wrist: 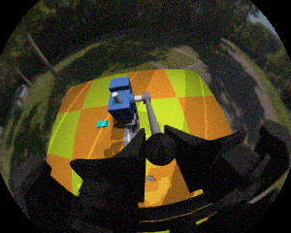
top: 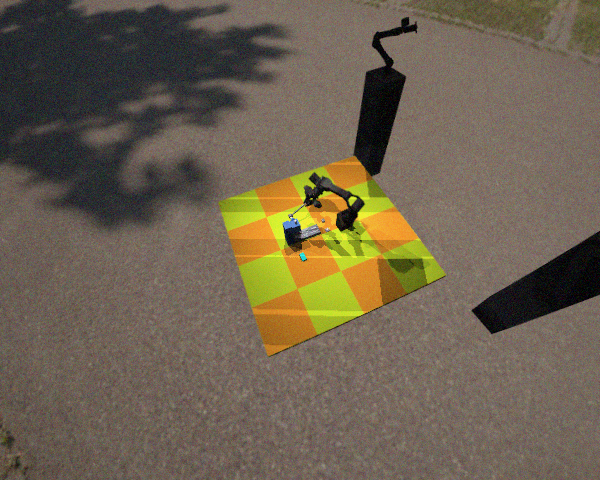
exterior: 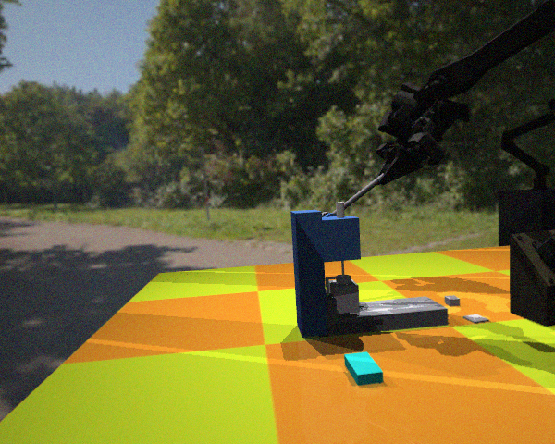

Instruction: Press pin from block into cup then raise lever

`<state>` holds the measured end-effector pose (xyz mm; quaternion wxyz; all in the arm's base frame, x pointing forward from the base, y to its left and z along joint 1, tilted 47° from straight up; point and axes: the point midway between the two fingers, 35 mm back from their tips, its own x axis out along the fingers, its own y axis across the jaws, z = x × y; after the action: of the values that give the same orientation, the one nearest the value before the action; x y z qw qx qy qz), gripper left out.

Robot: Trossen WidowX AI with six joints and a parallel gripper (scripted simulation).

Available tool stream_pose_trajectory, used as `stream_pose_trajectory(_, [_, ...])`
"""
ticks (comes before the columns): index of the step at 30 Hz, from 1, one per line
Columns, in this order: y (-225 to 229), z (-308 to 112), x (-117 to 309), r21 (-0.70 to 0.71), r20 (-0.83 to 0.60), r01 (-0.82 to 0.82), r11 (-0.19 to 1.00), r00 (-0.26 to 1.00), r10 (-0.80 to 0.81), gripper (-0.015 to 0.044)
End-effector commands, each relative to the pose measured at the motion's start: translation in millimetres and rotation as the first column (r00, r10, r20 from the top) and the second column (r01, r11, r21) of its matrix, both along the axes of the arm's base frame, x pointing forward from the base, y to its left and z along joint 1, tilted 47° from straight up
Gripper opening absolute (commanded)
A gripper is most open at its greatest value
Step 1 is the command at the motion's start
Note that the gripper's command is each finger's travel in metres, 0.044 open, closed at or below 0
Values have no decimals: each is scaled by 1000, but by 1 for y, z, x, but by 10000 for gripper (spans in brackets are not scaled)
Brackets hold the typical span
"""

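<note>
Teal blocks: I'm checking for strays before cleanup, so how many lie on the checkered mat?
1. The teal block lies beside the blue press; another could be hidden behind the press or arm.
</note>
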<state>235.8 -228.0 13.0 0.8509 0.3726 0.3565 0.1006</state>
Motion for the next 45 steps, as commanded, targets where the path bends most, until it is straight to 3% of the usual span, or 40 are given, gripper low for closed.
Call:
stream_pose_trajectory(1, [7,-6,-6,11,-24,-6,1000,1000,6,0])
stream_pose_trajectory(45, [22,-20,-15,12,-25,-6,1000,1000,6,0])
